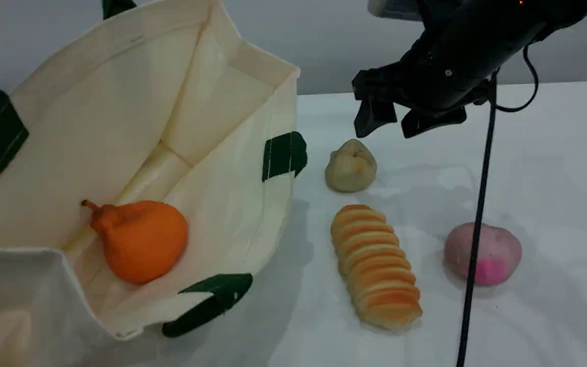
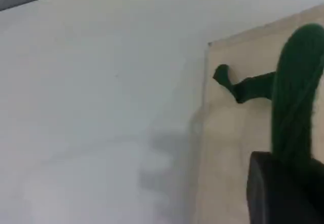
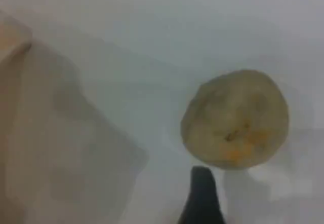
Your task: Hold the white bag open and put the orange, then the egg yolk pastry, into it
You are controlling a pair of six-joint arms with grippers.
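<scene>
Orange in the bag, pastry on the table under an open gripper.

The white bag [image 1: 212, 168] lay mouth-open on the left of the table [image 1: 553, 178], its rim spread wide, with the orange [image 1: 140, 240] resting inside near the front wall. The left gripper [image 2: 283, 193], closed on a green bag handle [image 2: 296, 92], held that edge up. The right gripper [image 1: 408, 120] hung with its jaws apart just above and behind the egg yolk pastry [image 1: 350, 166], which sat on bare cloth beside the bag's right rim. A ribbed loaf [image 1: 375, 265] lay in front of the pastry and a pink lump [image 1: 483, 253] further right, with clear cloth between them.
</scene>
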